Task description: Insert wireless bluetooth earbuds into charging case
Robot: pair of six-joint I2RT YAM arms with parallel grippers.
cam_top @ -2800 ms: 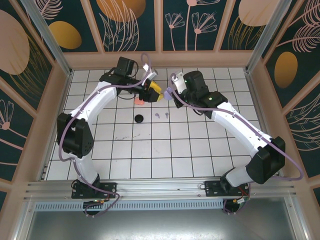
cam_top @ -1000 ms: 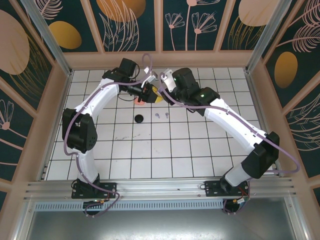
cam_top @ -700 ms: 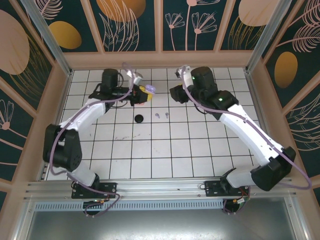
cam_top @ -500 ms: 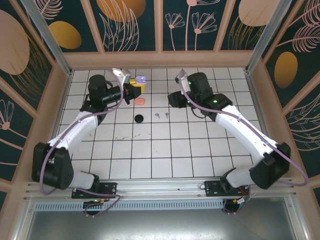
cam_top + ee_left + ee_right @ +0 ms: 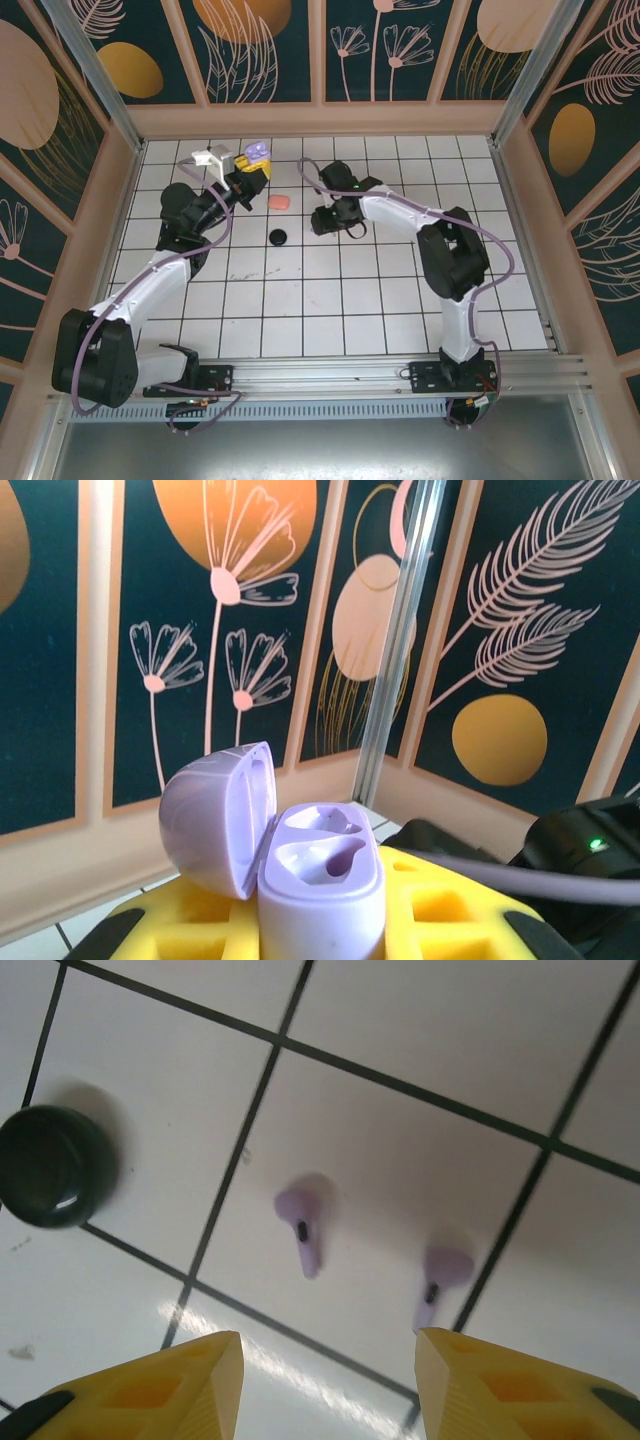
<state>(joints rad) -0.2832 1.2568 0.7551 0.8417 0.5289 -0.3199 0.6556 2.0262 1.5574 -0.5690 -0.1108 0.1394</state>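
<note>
L side first: L claw [image 5: 246, 168] raised near the far edge of the bench [image 5: 400, 300], left of centre, clenched on lav case [image 5: 322, 885]. Its lid [image 5: 215, 815] is flipped open, both wells showing. Far wall close behind it, little room that way. Just right, toward centre: salmon case [image 5: 280, 202] on the tiles, black case [image 5: 279, 237] nearer the front edge, the two apart. Next right: R claw [image 5: 322, 220] low over mid-bench, pointing down, jaws released, parted wider than one bud, nothing btwn them, touching nothing. Under it 2 lav buds [image 5: 303, 1232] lie on the tiles side by side, not touching, black case off to one side. Front half & right side of bench: bare tiles, lots of room.
</note>
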